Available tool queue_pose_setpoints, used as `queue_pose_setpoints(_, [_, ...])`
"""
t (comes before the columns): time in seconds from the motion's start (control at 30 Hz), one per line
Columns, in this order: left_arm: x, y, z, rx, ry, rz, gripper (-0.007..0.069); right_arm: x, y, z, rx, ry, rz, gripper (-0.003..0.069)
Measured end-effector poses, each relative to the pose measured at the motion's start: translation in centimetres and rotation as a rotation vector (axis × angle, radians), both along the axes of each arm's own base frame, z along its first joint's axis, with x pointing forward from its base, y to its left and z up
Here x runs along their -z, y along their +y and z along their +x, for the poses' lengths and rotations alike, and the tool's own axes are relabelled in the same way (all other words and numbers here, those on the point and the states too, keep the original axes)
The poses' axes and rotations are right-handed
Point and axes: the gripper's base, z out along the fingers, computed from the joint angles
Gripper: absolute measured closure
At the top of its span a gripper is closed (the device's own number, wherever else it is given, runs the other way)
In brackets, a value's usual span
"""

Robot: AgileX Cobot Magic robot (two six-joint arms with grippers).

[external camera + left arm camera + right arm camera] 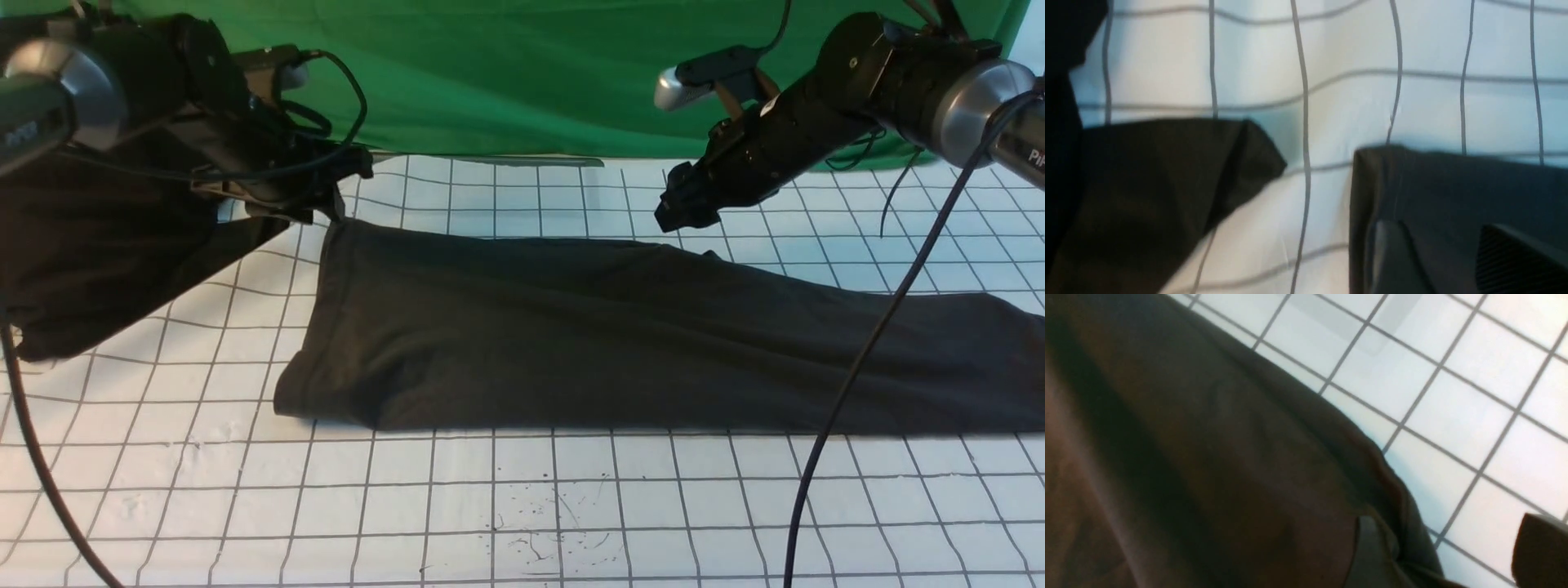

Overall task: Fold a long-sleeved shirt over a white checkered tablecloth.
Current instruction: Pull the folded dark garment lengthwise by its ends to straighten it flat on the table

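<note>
Folding looks half done: the long-sleeved shirt (620, 335) lies as a lengthwise band across the white checkered tablecloth (522, 506) (crosswise folds remain, I judge). At its far edge the left hand (326, 204) and right hand (682, 208) gape empty.

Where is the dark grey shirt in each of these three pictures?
Front view: the long-sleeved shirt lies as a long band across the middle.
Left wrist view: its corner fills the picture's lower right.
Right wrist view: it covers the picture's left and middle.
Shared landmark: the white checkered tablecloth beneath.
</note>
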Motion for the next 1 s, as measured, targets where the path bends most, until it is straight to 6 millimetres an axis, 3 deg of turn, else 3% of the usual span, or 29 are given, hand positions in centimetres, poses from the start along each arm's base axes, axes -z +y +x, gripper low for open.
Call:
queue_pose_setpoints(0.13, [2.0,-0.2,0.8,-0.006,-0.01,-0.017,0.0202,0.0,-0.1,0.0,-0.002,-0.006,-0.013,0.0223])
queue_pose_setpoints(0.27, [4.1,-0.3,1.1,0.023,0.018,-0.007,0.0192,0.1,-0.3,0.1,-0.009,-0.017,-0.042,0.0223])
queue_pose_setpoints(0.37, [4.9,-0.3,1.3,0.028,0.021,-0.002,0.0239,0.6,-0.3,0.1,-0.019,-0.007,-0.063,0.0223])
queue_pose_setpoints(0.43, [5.1,-0.3,1.4,0.03,0.02,0.0,0.0325,1.1,-0.3,0.1,-0.029,0.016,-0.072,0.0223])
queue_pose_setpoints(0.5, [5.2,-0.3,1.4,0.034,0.022,0.003,0.0481,1.4,-0.3,0.0,-0.039,0.033,-0.081,0.0223])
queue_pose_setpoints(0.53, [5.2,-0.3,1.4,0.037,0.023,0.009,0.0547,1.4,-0.3,-0.1,-0.04,0.036,-0.081,0.0223])
queue_pose_setpoints(0.6, [4.5,-0.2,1.3,0.048,0.018,0.028,0.0594,1.4,-0.3,-0.1,-0.043,0.043,-0.083,0.0223])
queue_pose_setpoints(0.7, [3.0,-0.2,1.0,0.06,-0.001,0.047,0.0606,1.5,-0.4,-0.2,-0.047,0.048,-0.087,0.0223])
queue_pose_setpoints(0.8, [-0.3,-0.1,0.5,0.068,-0.064,0.061,0.0609,1.5,-0.4,-0.2,-0.062,0.043,-0.096,0.0222])
queue_pose_setpoints(0.87, [-1.4,0.0,0.2,0.076,-0.09,0.08,0.0609,1.5,-0.4,-0.2,-0.077,0.036,-0.103,0.0222])
queue_pose_setpoints(1.0, [-1.4,0.1,0.3,0.081,-0.092,0.097,0.0609,1.6,-0.2,-0.2,-0.117,0.016,-0.124,0.0222])
